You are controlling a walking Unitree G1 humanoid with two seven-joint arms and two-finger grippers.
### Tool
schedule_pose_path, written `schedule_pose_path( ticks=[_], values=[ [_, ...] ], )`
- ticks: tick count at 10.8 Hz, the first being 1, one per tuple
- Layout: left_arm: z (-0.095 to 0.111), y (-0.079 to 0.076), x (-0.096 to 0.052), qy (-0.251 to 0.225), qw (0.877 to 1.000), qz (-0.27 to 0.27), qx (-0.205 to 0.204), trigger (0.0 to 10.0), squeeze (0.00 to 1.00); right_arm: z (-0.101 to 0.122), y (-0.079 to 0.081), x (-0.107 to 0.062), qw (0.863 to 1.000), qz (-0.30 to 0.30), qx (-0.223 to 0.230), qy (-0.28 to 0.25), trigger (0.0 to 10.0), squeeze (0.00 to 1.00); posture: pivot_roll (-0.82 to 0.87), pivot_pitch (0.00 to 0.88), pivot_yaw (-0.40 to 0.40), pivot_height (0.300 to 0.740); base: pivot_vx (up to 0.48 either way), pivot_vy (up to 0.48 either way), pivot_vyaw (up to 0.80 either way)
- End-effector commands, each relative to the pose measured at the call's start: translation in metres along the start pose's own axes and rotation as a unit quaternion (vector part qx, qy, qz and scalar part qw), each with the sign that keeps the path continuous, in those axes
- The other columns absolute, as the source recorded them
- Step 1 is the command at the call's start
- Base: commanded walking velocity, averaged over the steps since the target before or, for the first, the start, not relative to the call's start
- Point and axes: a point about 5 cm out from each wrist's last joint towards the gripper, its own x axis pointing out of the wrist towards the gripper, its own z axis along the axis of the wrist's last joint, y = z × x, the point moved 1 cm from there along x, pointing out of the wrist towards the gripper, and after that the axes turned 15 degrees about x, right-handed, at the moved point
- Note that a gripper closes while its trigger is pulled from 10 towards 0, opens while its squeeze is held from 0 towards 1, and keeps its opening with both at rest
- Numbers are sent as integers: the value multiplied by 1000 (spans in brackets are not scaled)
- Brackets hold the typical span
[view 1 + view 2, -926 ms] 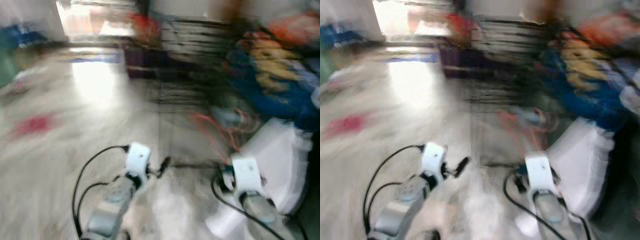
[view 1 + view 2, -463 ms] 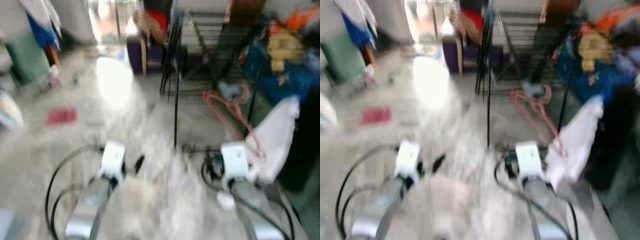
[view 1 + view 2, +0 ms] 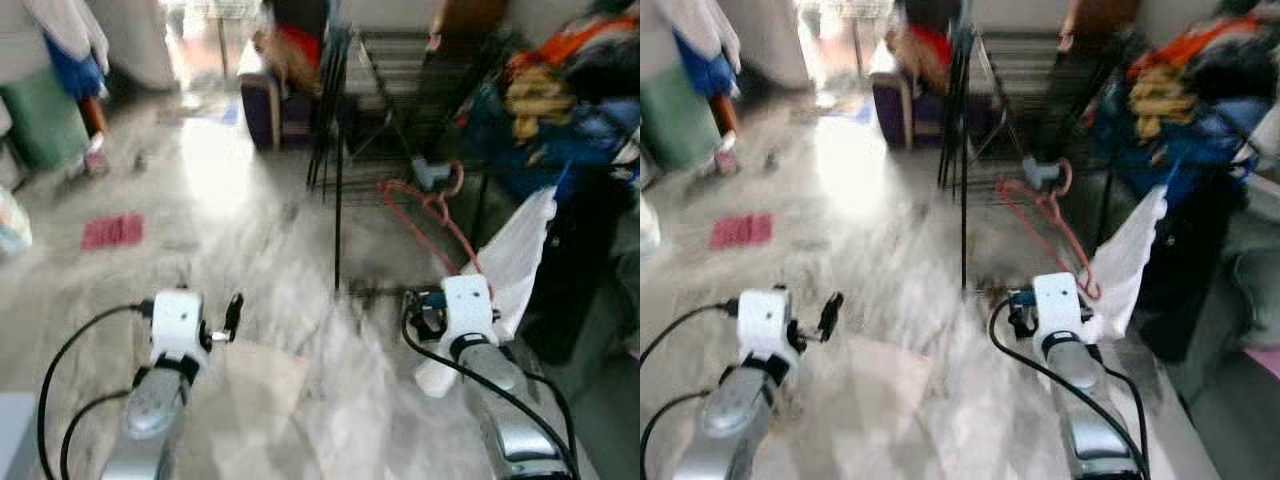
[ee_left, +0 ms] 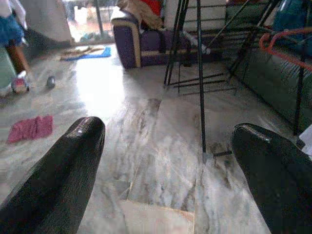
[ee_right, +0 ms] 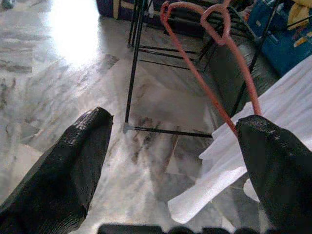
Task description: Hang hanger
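Note:
A pink wire hanger (image 5: 214, 73) with a white cloth (image 3: 510, 255) behind it stands up just past my right gripper (image 5: 175, 121). Its wire runs down to one of the fingers (image 5: 273, 161), and the contact itself is hidden. The right gripper's jaws stand wide apart. My left gripper (image 4: 168, 130) is open and empty, held low over the marble floor. A black metal drying rack (image 3: 338, 150) stands ahead, a little to the right of centre.
A purple sofa (image 3: 262, 110) sits behind the rack. A heap of coloured clothes (image 3: 560, 100) lies at the right. A pink rag (image 3: 112, 231) lies on the floor at the left, near a green bin (image 3: 40, 125). A pale floor tile lies just ahead.
The camera has swung and steadied, so the whole picture has shifted and grown sharper. Both arms have moved, and the hanger stays by the right gripper.

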Motion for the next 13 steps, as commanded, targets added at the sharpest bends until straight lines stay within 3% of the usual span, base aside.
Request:
schedule_pose_path(
  ticks=[1,3,5,7,10,13],
  values=[
    [3,5,-4,-10,1000,19,17,10000,0,2,-4,0,1000,-4,-16,-20,10000,0,154,0,-58,740,0,0,0],
    [-5,12,-6,2,998,44,43,10000,0,-3,-7,2,999,7,5,-36,10000,0,143,0,-27,740,0,0,0],
    [4,8,4,-13,998,54,37,10000,0,-8,-26,4,999,-18,-4,-41,10000,0,129,0,-58,740,0,0,0],
    [8,12,7,-27,994,84,66,10000,0,15,-17,-9,992,25,17,-122,10000,0,99,0,-58,740,0,0,0],
    [0,14,-12,-12,993,94,63,10000,0,-2,-3,-50,991,70,43,-102,10000,0,82,0,-30,740,0,0,0],
    [-1,6,-8,-9,997,66,49,10000,0,-3,3,-53,992,62,54,-98,10000,0,57,0,4,740,0,0,0]
  ],
)
